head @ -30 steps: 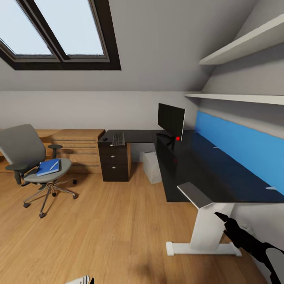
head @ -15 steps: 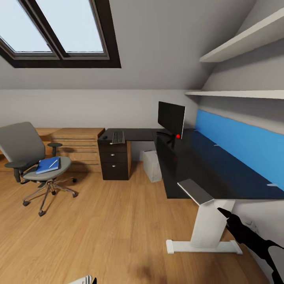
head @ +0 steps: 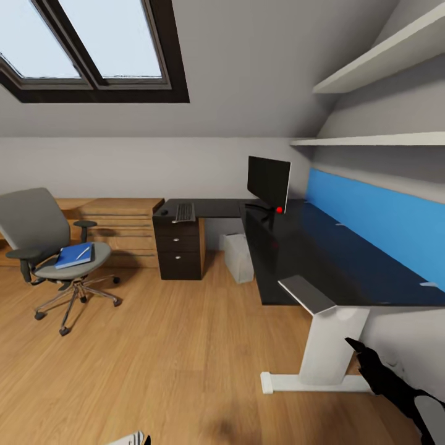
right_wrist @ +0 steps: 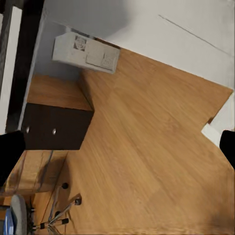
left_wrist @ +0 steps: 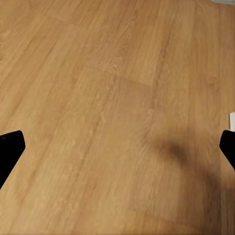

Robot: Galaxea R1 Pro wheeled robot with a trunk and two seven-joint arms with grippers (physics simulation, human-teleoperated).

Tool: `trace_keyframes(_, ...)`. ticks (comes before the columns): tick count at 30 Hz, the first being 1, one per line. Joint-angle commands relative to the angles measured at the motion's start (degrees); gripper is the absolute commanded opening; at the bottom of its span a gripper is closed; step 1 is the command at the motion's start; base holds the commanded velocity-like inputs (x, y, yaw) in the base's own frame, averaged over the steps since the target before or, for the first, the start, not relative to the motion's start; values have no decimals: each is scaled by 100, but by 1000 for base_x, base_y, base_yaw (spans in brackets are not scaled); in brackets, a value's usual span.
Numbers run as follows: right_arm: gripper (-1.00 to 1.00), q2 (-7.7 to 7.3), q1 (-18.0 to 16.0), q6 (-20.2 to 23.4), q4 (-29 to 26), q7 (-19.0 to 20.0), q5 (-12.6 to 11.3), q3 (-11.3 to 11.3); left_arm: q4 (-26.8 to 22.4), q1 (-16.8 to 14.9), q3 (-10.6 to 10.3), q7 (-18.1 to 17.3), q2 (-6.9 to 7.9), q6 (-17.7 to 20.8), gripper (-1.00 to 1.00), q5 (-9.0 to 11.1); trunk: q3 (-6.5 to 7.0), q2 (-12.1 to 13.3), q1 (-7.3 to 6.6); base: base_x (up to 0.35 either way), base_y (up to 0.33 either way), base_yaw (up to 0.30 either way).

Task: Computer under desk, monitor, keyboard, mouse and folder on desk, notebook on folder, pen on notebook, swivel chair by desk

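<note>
The grey swivel chair (head: 37, 238) stands on the floor at the left, apart from the desk. On its seat lies a flat blue stack (head: 73, 256) with a thin pen (head: 83, 252) on it; I cannot tell folder from notebook at this distance. The black monitor (head: 268, 180) stands on the dark L-shaped desk (head: 321, 259). The keyboard (head: 184, 212) and mouse (head: 164, 212) lie on the desk's far wing. The white computer (head: 238, 258) sits on the floor under the desk. My right gripper (right_wrist: 117, 147) is open and empty, low beside the desk leg. My left gripper (left_wrist: 117, 152) hangs open over bare floor.
A black drawer cabinet (head: 179, 252) stands under the desk's far wing, with a wooden chest (head: 120, 232) beside it. The white desk leg and foot (head: 324, 364) are close to my right arm (head: 395, 389). Wall shelves (head: 371, 139) hang above the blue panel. Wooden floor spreads between me and the chair.
The whole picture has shifted a little as the camera moved. My right arm shows slightly lower in it. None of the things has moved.
</note>
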Motion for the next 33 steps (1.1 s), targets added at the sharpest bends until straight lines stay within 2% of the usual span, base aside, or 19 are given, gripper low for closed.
trace_keyframes(1, 100, -5, -21, 29, 97, -17, -46, -9, -7, -3, -17, 28, 6, -34, 100, 58, -23, -44, 22, 0, 0, 0)
trace_keyframes(4, 100, -51, -214, 115, 538, 5, -53, -12, -7, -3, -17, 29, 6, -34, 100, 58, -77, -165, 88, 0, 0, 0)
trace_keyframes(6, 100, -68, -259, 199, 608, 11, -72, -15, -7, -3, -17, 29, 6, -34, 100, 58, -113, -245, 132, 0, 0, 0)
trace_keyframes(10, 100, -98, -312, 477, 688, 19, -330, -15, -7, -3, -17, 29, 6, -34, 100, 58, -184, -405, 220, 0, 0, 0)
trace_keyframes(14, 100, -115, -330, 826, 707, 27, -808, -15, -7, -3, -17, 29, 6, -34, 100, 58, -202, -445, 242, 0, 0, 0)
trace_keyframes(17, 100, -123, -336, 1227, 708, 30, -1286, -17, -7, -3, -14, 29, 6, -34, 100, 58, -202, -445, 242, 0, 0, 0)
trace_keyframes(22, 100, -133, -338, 1512, 674, 39, -1704, -31, -7, -3, -9, 27, 7, -34, 100, 66, -202, -445, 242, 0, 0, 0)
trace_keyframes(30, 100, -134, -339, 1539, 654, 40, -1751, -32, -6, -3, -9, 23, 8, -34, 100, 62, -202, -445, 242, 0, 0, 0)
trace_keyframes(33, 100, -134, -339, 1540, 653, 40, -1751, -32, -1, -3, -14, 26, 7, -34, 100, 65, -148, -325, 176, 0, 0, 0)
